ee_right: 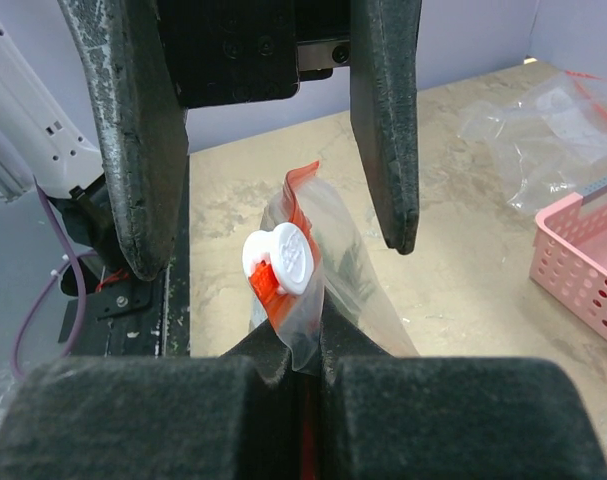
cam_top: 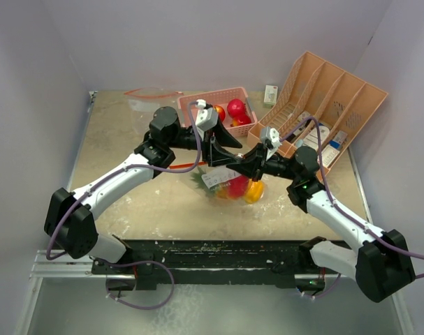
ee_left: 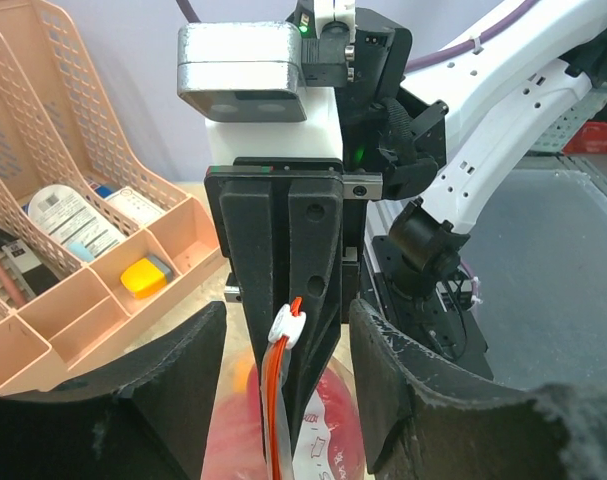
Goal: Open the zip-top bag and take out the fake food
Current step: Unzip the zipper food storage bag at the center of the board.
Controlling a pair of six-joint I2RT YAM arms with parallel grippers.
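1. Right wrist view: right gripper point(ee_right: 303, 352) clamped on zip-top bag point(ee_right: 358, 300) rim; white slider point(ee_right: 281, 262) at its 12 o'clock.
2. Left gripper point(ee_right: 275, 250) fingers apart, straddling slider.
3. Fake food point(cam_top: 239, 187) inside bag, mid-table.
4. Step: unzipping. Next: pinch slider, draw along track.

zip-top bag point(cam_top: 215, 179): clear, red zip, upright | fake food point(cam_top: 239, 186): inside

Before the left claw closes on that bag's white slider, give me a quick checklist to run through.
1. Right claw shut on the bag top edge: ok.
2. Left claw open: ok.
3. Slider lined up between the left claw's fingers: ok.
4. How far the zip is open: cannot tell.
5. Fake food inside the bag: ok.
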